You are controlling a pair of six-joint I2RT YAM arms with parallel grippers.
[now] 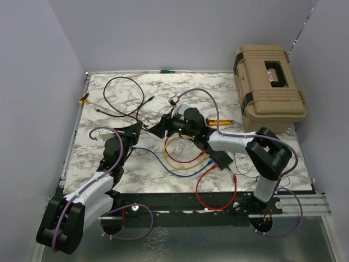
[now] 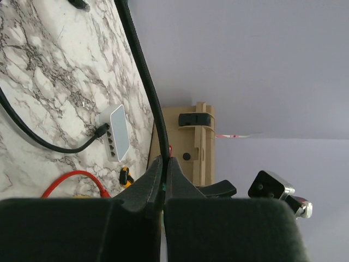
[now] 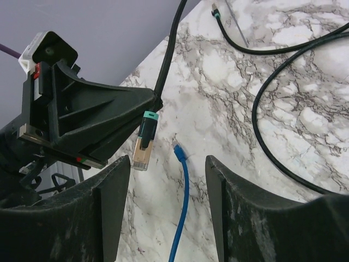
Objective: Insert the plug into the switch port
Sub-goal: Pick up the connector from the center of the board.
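Above veined marble (image 1: 229, 93), left claw (image 2: 163, 166) pinches glossy black cable (image 2: 143, 71); right claw (image 3: 167, 164) gapes.

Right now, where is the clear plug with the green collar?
The clear, teal-collared plug hangs from the left hand, mid-frame in the right wrist view, just left of the blue cable's tip.

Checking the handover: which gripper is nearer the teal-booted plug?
Left. The left gripper has its jaws shut on the black cable right behind the plug; the right gripper holds open jaws just short of it, not touching.
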